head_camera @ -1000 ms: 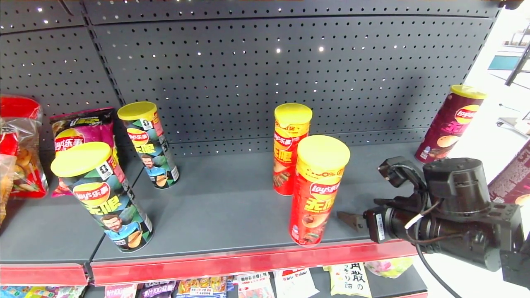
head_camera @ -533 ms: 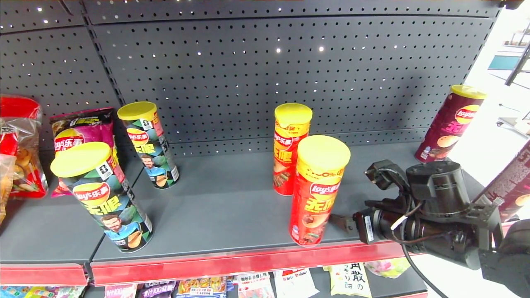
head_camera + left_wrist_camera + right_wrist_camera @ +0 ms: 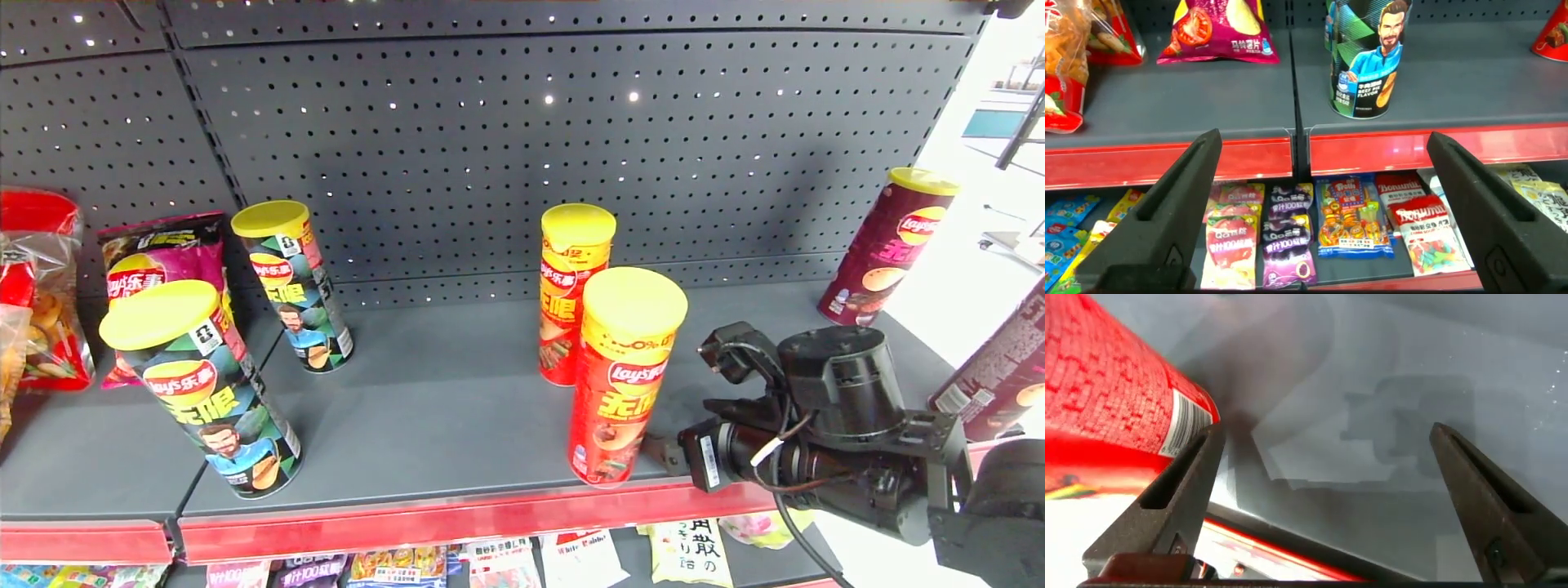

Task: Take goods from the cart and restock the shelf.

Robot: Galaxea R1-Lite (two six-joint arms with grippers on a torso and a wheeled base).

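Observation:
A red chip can with a yellow lid [image 3: 620, 384] stands at the front of the grey shelf [image 3: 441, 408], with a second red can [image 3: 571, 278] behind it. My right gripper [image 3: 665, 453] is low at the front can's base on its right side, open, with nothing between its fingers. In the right wrist view that can [image 3: 1110, 400] lies right beside one finger [image 3: 1184, 490] of the gripper [image 3: 1323, 498]. My left gripper [image 3: 1323, 212] is open in front of the shelf's red front edge [image 3: 1372, 143], below a dark green can [image 3: 1368, 57].
Two dark green cans [image 3: 204, 384] [image 3: 294, 286] and snack bags [image 3: 155, 269] stand at the shelf's left. A maroon can [image 3: 886, 245] is at the back right, another maroon can [image 3: 992, 367] at the right edge. Packets [image 3: 1355, 220] fill the lower shelf.
My right arm has moved left along the shelf's front, bringing its open gripper up to the front red can's base. The can has shifted very slightly left.

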